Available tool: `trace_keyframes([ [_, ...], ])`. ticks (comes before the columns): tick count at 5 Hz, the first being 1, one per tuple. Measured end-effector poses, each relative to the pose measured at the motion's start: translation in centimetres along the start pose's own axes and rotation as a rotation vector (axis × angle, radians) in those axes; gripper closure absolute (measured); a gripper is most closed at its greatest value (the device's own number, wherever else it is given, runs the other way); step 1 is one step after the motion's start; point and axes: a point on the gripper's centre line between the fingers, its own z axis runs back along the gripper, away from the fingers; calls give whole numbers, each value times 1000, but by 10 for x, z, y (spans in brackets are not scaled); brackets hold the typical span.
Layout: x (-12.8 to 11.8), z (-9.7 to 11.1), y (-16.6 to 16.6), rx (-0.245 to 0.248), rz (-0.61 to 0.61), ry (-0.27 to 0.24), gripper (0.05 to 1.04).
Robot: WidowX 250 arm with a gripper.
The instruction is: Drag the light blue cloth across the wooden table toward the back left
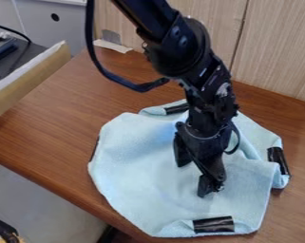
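The black gripper (195,172) hangs over the middle of a light blue cloth (138,161), low and close to its surface. Its two fingers stand apart, one to the left and one nearer the front, and I see nothing between them. The cloth lies loosely spread on the brown table, with some edges folded over. Strips of black tape mark its front edge (213,224), right side (278,160) and back edge (176,108). The arm covers part of the cloth's back half.
A wood-grain panel (275,52) stands behind the brown table (59,128). At the left, a tan-edged partition (31,80) runs beside the tabletop. A black cable loops from the arm above the table. The table's front edge runs diagonally just past the cloth.
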Motion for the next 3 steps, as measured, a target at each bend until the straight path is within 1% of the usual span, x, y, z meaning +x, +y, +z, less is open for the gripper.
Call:
trace_keyframes([
  [1,2,-2,4,-11,12,-12,83],
  [2,1,-4,8,-13,23,-11,83],
  [3,1,-6,21,-13,33,-10,83],
])
